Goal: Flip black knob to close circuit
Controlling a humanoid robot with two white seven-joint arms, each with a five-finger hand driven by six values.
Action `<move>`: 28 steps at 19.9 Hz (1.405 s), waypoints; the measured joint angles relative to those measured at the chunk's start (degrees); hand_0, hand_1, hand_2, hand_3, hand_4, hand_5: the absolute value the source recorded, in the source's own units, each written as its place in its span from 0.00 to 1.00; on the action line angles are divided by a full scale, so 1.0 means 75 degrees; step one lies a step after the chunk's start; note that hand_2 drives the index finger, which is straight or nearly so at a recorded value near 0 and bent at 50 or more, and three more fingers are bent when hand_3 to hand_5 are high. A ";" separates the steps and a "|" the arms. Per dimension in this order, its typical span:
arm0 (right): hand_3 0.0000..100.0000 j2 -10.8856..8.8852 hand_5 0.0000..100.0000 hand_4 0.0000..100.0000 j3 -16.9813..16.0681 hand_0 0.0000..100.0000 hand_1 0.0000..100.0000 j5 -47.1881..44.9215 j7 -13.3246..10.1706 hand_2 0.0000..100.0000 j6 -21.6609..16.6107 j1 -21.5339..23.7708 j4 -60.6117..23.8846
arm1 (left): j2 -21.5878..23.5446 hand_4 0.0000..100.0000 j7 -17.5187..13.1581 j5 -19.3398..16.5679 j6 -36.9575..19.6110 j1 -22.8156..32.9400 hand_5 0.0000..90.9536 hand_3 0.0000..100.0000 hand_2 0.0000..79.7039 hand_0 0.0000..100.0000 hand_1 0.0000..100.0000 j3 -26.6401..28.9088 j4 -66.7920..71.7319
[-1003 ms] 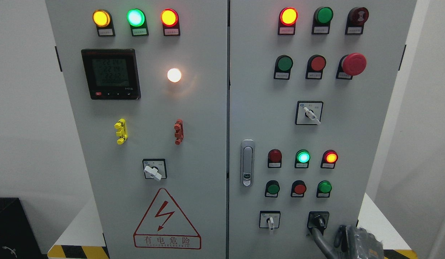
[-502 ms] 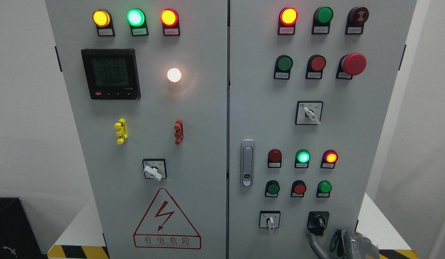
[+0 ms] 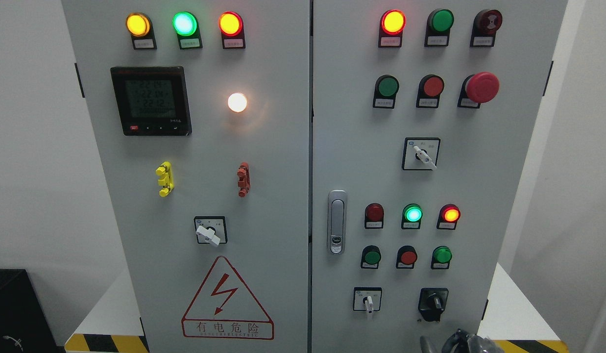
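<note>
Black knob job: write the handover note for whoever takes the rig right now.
Right hand: only its fingertips show at the bottom edge, below the knob and apart from it; grip state cannot be told. It has dropped away from the knob over the last second.
Left hand: not in view.
Black rotary knob: on its black square plate, lower right of the grey cabinet's right door, to the right of the white-handled selector switch.
Done: a second ago the hand was at the knob; its handle now points down.
Left: confirm the circuit is closed; the pictures do not settle it.
</note>
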 measured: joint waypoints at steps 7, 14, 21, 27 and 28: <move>0.37 0.0006 0.20 0.33 0.0150 0.00 0.08 -0.2359 -0.0332 0.18 -0.0651 0.0694 -0.0388 | 0.0000 0.00 0.0004 0.0000 0.0000 0.0000 0.00 0.00 0.00 0.12 0.56 0.0000 0.0000; 0.22 0.0011 0.05 0.15 0.0285 0.00 0.08 -0.4224 -0.0440 0.10 -0.1834 0.1283 -0.0588 | 0.0000 0.00 0.0035 0.0000 0.0000 0.0000 0.00 0.00 0.00 0.12 0.56 0.0000 0.0000; 0.16 0.0012 0.00 0.06 0.0547 0.00 0.10 -0.5624 -0.0292 0.05 -0.2418 0.1712 -0.0606 | 0.0000 0.00 0.0003 0.0000 0.0000 0.0000 0.00 0.00 0.00 0.12 0.56 0.0000 0.0000; 0.05 0.0004 0.00 0.00 0.0721 0.00 0.08 -0.6426 0.0202 0.00 -0.2767 0.1990 -0.0523 | 0.0000 0.00 -0.0001 0.0000 0.0000 0.0000 0.00 0.00 0.00 0.12 0.56 0.0000 0.0000; 0.03 0.0003 0.00 0.00 0.0743 0.00 0.07 -0.6497 0.0301 0.00 -0.2831 0.2030 -0.0502 | 0.0000 0.00 -0.0001 0.0000 0.0000 0.0000 0.00 0.00 0.00 0.12 0.56 0.0000 0.0000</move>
